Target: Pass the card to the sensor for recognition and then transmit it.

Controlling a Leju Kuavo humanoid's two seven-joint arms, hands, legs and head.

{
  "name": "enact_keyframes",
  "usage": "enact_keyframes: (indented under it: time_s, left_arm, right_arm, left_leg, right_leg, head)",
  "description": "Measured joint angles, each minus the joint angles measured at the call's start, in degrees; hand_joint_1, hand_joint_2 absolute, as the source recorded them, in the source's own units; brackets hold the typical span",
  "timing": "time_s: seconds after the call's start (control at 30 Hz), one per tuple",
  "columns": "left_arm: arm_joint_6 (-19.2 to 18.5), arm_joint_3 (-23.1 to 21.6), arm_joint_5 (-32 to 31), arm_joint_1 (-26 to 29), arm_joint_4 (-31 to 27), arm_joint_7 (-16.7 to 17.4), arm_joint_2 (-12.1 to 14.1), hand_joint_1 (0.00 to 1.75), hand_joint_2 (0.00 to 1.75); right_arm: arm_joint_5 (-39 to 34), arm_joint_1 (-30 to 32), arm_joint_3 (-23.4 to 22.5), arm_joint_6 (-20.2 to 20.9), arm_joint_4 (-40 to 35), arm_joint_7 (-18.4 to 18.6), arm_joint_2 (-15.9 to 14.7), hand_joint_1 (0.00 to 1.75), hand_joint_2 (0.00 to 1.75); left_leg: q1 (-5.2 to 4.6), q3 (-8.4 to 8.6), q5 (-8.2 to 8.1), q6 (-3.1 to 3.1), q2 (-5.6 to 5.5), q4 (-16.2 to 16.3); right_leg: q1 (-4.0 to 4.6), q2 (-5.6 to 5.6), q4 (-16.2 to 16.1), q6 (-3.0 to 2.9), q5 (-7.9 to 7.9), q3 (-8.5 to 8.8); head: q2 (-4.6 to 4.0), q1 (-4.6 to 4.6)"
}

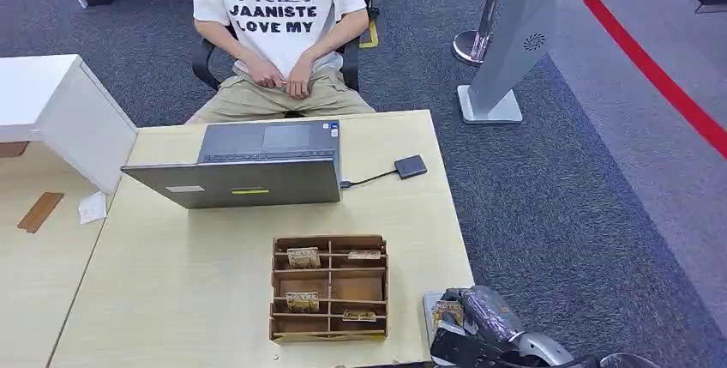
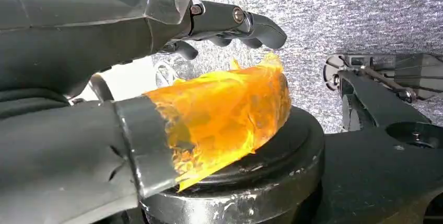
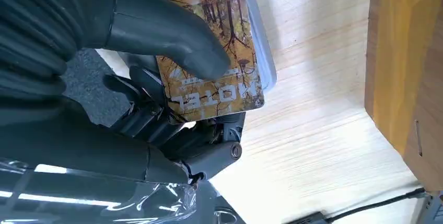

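My right hand (image 1: 478, 318) is at the table's near right corner, pinching a brown patterned hotel card (image 1: 447, 311). In the right wrist view the thumb (image 3: 156, 36) presses on the card (image 3: 219, 85) with the darker fingers underneath it. The card lies partly over a pale grey tray (image 3: 259, 41). The sensor (image 1: 411, 166), a small dark square on a black cable, lies on the table's far right, well away from the hand. My left hand (image 2: 104, 41) hangs over grey carpet, holding nothing, its fingers (image 2: 245, 25) apart from the orange-taped thumb (image 2: 224, 114).
A wooden divided box (image 1: 330, 286) with several cards stands left of my right hand. A grey laptop (image 1: 257, 166) sits behind it, cabled to the sensor. A person (image 1: 279, 16) sits across the table (image 1: 171, 282). A white box (image 1: 77, 119) stands at the far left.
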Motion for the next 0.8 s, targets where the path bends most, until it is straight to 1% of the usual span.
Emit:
enact_keyframes:
  time_s: [0.8]
  left_arm:
    - [-0.07,0.0,-0.09,0.0,0.0,0.15,0.0,0.0,0.0]
  right_arm:
    - [-0.02,0.0,0.11,-0.04,0.02,0.0,0.0,1.75,1.75]
  left_leg:
    - [0.0,0.0,0.0,0.0,0.0,0.0]
  right_leg:
    - [0.0,0.0,0.0,0.0,0.0,0.0]
  head:
    - [0.0,0.0]
